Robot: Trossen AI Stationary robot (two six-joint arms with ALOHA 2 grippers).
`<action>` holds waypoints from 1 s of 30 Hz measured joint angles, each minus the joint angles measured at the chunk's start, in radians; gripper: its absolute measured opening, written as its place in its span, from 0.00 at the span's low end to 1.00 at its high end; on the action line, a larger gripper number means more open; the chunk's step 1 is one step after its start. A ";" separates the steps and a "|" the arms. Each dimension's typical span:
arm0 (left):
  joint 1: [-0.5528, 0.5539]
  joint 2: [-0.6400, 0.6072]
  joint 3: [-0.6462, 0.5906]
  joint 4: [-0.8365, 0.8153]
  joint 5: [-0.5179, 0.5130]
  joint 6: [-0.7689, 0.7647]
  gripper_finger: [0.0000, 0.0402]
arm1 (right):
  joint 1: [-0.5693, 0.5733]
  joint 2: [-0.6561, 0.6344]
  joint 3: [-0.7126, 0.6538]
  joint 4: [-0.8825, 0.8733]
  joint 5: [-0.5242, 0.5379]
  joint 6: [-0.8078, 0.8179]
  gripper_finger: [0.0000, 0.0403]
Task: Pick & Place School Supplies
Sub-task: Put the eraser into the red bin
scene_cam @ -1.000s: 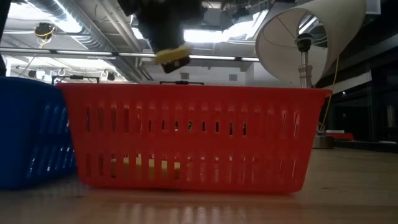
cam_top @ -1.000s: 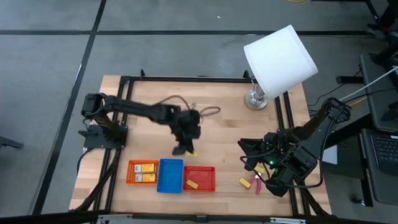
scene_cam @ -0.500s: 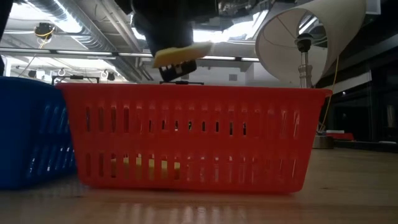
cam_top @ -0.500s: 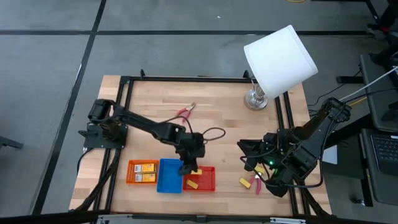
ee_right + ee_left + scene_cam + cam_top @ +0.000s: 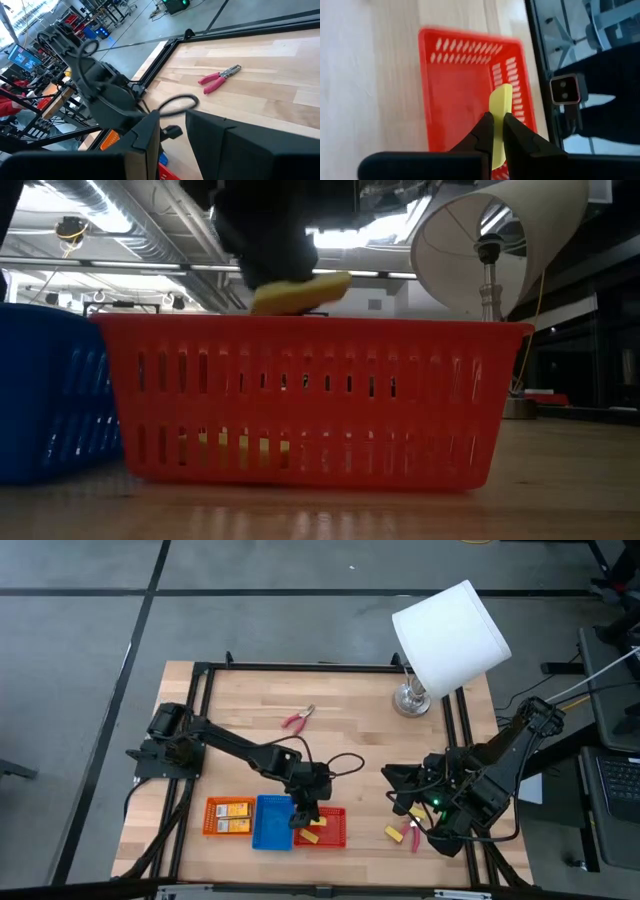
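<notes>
My left gripper is shut on a small yellow block and hangs over the red mesh tray. In the low view the block sits just above the red tray's rim, tilted. Another yellow block lies on the tray's floor. My right gripper is open and waits at the table's right side, above a yellow block and a pink-handled tool lying on the table. Pink-handled pliers lie flat on the far middle of the table. My left gripper pinches the yellow block between its two fingers, coming from above and pointing down. The block's free end sticks out past the fingertips. It is lifted clear and held tilted over the red tray.
The blue tray and the orange tray with packets stand left of the red one along the near edge. A white-shaded lamp stands at the far right. The pliers lie on bare wood in mid-table.
My left gripper has moved toward the near edge and slightly right, from mid-table to above the red tray, and has come down. The yellow block it carries has dropped to just above the rim and tipped. The pliers, hidden under the arm before, now show.
</notes>
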 joint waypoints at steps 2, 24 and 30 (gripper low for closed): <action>0.000 0.015 0.000 0.003 0.020 -0.001 0.04 | 0.000 0.000 0.000 0.004 0.000 0.000 0.24; 0.008 0.015 0.000 0.011 0.025 -0.001 0.24 | 0.001 0.000 0.000 0.006 0.000 -0.015 0.24; 0.008 0.015 0.000 0.012 0.025 0.002 0.31 | 0.001 0.000 0.000 0.006 -0.005 -0.015 0.24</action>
